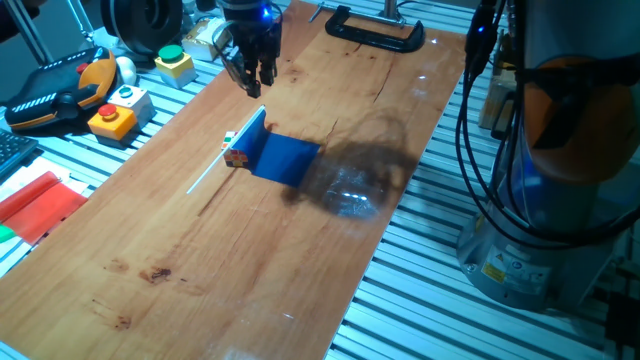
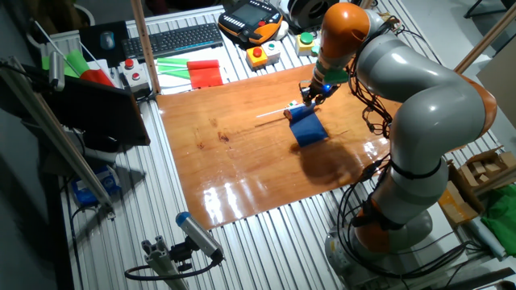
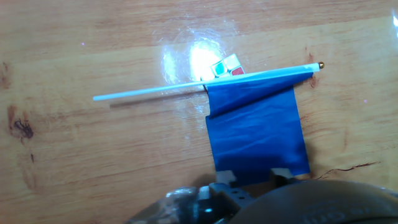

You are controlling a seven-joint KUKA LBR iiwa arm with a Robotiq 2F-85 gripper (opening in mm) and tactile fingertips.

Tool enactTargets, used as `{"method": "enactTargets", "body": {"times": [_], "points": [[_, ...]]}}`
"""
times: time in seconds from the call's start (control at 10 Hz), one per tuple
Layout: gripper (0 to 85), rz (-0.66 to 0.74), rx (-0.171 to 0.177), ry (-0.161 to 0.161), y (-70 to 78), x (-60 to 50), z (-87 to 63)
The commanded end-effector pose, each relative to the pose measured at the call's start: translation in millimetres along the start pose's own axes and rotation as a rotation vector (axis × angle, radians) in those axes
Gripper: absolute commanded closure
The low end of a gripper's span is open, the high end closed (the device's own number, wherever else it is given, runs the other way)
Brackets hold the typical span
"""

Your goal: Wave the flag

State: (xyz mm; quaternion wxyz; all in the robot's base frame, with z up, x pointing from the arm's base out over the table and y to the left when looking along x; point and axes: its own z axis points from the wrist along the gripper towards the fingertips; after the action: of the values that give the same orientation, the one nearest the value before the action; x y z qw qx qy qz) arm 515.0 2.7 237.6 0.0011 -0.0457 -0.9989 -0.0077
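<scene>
One flag [image 1: 282, 155] lies on the wooden table [image 1: 200, 250], its white stick propped on a small multicoloured cube [image 1: 236, 156], while the gripper [image 1: 253, 75] hangs above it, fingers slightly apart and holding nothing.

From my remote console: the flag [image 3: 255, 134] covers most of the small cube [image 3: 226, 66]; the hand view's lower edge cuts off the gripper [image 3: 252, 177], its fingertips barely showing, so I cannot judge its opening.

Obstacle: small multicoloured puzzle cube [image 1: 235, 157] touching the thin white stick [image 1: 210, 173]; bare wooden tabletop [image 1: 200, 260] near and left.
</scene>
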Motion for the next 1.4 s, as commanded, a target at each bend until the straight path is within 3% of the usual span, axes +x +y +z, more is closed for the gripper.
{"method": "enactTargets", "body": {"times": [0.0, 0.6, 1.1, 1.3], "points": [[84.3, 0.002, 0.000, 0.000, 0.3, -0.1, 0.3], [84.3, 0.031, 0.001, -0.002, 5.3, -5.3, 7.0], [84.3, 0.137, 0.004, 0.005, 20.4, -26.0, 33.5], [84.3, 0.149, -0.011, 0.016, 23.4, -34.4, 43.2]]}}
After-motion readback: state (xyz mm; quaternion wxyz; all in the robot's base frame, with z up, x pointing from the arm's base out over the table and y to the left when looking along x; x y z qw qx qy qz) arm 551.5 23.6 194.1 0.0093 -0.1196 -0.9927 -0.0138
